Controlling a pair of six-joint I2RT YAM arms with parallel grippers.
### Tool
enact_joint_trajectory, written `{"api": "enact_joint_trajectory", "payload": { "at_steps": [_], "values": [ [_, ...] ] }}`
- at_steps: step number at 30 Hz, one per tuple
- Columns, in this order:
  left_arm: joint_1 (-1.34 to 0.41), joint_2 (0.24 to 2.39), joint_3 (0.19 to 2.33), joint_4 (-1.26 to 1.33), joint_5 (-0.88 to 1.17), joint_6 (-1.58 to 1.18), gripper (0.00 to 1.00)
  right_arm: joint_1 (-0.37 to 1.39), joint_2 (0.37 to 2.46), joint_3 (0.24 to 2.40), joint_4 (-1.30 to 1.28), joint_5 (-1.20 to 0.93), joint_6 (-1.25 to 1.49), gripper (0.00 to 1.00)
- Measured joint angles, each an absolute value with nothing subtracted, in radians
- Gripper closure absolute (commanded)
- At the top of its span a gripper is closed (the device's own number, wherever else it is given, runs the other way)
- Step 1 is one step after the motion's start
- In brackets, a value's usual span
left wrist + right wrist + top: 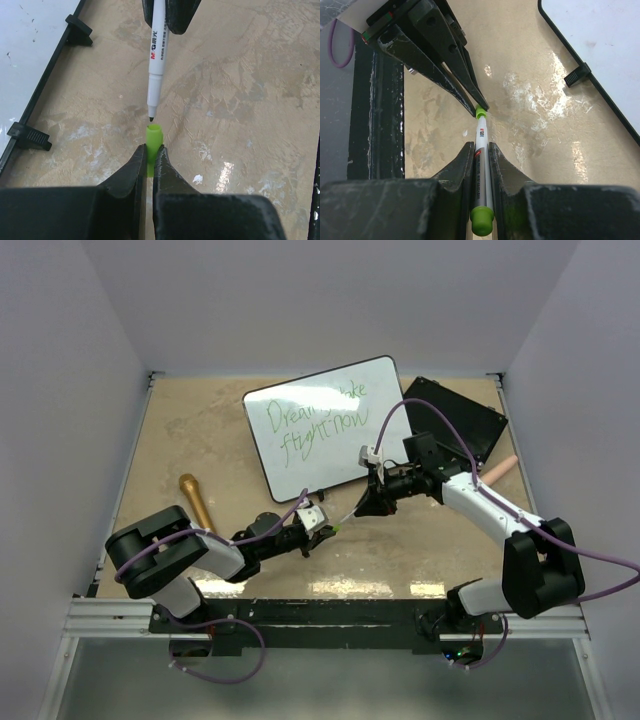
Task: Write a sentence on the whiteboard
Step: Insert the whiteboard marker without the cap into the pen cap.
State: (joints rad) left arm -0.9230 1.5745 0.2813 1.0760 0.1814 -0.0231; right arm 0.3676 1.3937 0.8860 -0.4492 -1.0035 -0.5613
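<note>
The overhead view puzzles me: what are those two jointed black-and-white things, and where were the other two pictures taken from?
Those are two robot arms bolted at the near edge of the table, each ending in a two-finger gripper. The overhead view comes from a fixed camera above and behind them. The other two come from a small camera on each wrist, looking along that arm's own fingers.

On the table lie a whiteboard with green handwriting, a flat black board beside it, a golden stick-shaped object on the left and a pinkish stick on the right.

The right gripper is shut on a white marker. The left gripper is shut on its green cap. The marker's tip sits right at the cap's open end, so the arms seem about to recap it.
</note>
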Motion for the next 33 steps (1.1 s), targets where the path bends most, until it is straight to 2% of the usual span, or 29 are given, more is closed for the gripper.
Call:
{"api": "enact_joint_trajectory", "payload": {
  "at_steps": [33],
  "values": [
    [-0.923, 1.546, 0.344, 1.018, 0.204, -0.033, 1.00, 0.381, 1.415, 0.893, -0.455, -1.006, -0.566, 1.00]
  ]
}}
